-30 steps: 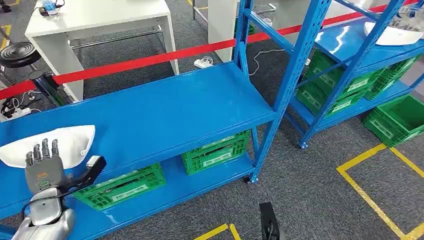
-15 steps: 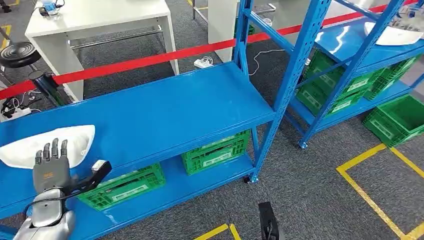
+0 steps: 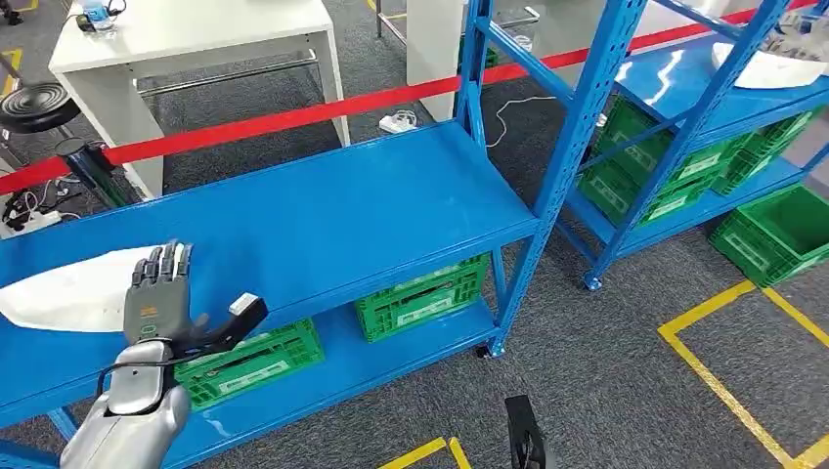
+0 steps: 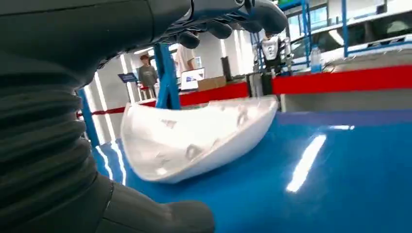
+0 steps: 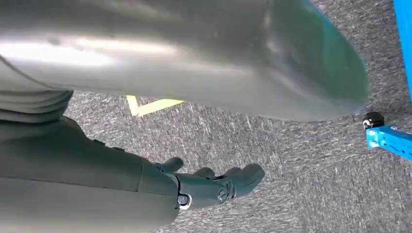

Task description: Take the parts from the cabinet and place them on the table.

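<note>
In the head view, the left hand (image 3: 161,298) hovers with fingers spread and empty over the near end of the curved white plastic shell part (image 3: 73,288), which lies on the blue metal shelf (image 3: 323,220). The left wrist view shows the part resting on the glossy blue surface. In the right wrist view, the right hand (image 5: 214,184) hangs above grey carpet (image 5: 291,160), fingers loosely extended, holding nothing.

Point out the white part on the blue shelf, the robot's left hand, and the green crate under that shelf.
white part (image 3: 68,293), head view, bare upper surface left of the hand.
left hand (image 3: 161,303), head view, back of the hand.
green crate (image 3: 420,296), head view, front wall.
</note>
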Available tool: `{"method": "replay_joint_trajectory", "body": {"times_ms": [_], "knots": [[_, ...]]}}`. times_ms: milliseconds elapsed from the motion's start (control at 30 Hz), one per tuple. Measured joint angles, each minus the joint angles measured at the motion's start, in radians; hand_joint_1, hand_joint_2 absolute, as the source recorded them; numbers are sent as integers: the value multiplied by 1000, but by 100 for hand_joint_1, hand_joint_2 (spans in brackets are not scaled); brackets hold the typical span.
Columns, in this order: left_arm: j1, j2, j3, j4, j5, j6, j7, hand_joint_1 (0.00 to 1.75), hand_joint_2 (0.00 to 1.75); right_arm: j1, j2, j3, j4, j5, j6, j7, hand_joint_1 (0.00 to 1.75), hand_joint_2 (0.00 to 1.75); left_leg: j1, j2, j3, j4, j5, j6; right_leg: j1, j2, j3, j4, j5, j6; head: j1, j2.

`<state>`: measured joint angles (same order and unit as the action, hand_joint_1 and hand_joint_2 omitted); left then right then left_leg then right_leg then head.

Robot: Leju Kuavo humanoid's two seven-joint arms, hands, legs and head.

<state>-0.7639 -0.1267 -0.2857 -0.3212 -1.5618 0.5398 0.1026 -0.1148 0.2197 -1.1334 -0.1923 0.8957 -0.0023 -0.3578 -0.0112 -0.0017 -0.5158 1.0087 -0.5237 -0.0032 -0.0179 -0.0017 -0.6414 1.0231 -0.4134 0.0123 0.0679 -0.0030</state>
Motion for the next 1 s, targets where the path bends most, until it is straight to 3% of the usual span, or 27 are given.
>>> {"method": "replay_joint_trajectory", "body": {"times_ms": [300,333,367,900,933,967,1000], "knots": [[-29,-20,0,8,2,-2,-2,0,175,11,0,0,0,-8,-1,-5,0,0,0,0,0,0,0,0,0,0,0,0,0,0,0,0],[-32,-19,0,10,2,-8,2,133,175,12,0,0,0,-7,-1,-5,0,0,0,0,0,0,0,0,0,0,0,0,0,0,0,0],[-35,-19,0,13,2,-13,7,175,175,13,0,0,0,-5,-1,-5,0,0,0,0,0,0,0,0,0,0,0,0,0,0,0,0],[-41,8,0,24,0,-18,10,175,175,13,0,0,0,6,0,-3,0,0,0,0,0,0,0,0,0,0,0,0,0,0,0,0],[-41,10,0,24,0,-18,10,127,175,13,0,0,0,8,0,-3,0,0,0,0,0,0,0,0,0,0,0,0,0,0,0,0],[-41,11,0,25,0,-18,11,19,175,13,0,0,0,11,0,-3,0,0,0,0,0,0,0,0,0,0,0,0,0,0,0,0],[-41,12,0,26,0,-18,13,19,175,13,0,0,0,12,0,-3,0,0,0,0,0,0,0,0,0,0,0,0,0,0,0,0]]}}
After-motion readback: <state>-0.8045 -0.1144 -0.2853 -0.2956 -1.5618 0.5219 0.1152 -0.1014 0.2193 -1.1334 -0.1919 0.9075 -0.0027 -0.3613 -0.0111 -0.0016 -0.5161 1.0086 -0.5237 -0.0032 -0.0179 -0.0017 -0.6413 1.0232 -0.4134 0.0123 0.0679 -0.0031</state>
